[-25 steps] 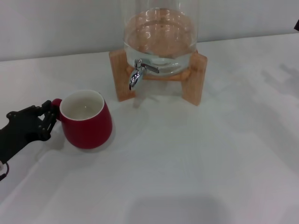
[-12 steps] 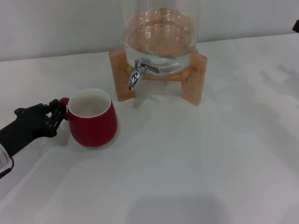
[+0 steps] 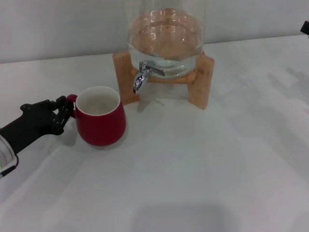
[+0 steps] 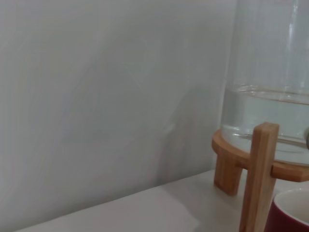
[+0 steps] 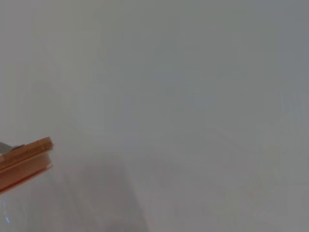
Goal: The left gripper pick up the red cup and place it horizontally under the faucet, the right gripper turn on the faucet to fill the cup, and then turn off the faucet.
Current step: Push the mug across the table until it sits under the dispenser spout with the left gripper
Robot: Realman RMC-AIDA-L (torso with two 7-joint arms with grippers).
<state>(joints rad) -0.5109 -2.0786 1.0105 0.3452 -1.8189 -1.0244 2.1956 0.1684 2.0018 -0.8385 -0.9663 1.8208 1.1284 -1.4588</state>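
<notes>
The red cup (image 3: 102,123) stands upright on the white table, to the front left of the faucet (image 3: 141,77). The cup is off-white inside and looks empty. My left gripper (image 3: 67,112) reaches in from the left and is shut on the cup's small red handle. The faucet sticks out of the clear glass jar (image 3: 166,38), which holds water. The cup's rim also shows in the left wrist view (image 4: 292,215), beside the jar's stand. Only a dark tip of my right gripper (image 3: 305,26) shows at the far right edge.
The jar rests on a wooden stand (image 3: 200,79) with upright legs; one leg (image 4: 258,179) is close to the cup. A pale wall runs behind the table. The right wrist view shows the jar's wooden lid edge (image 5: 24,162) and the wall.
My left gripper has moved the cup to the right and a little farther back, closer to the faucet and the stand's left leg. The faucet lever has not moved.
</notes>
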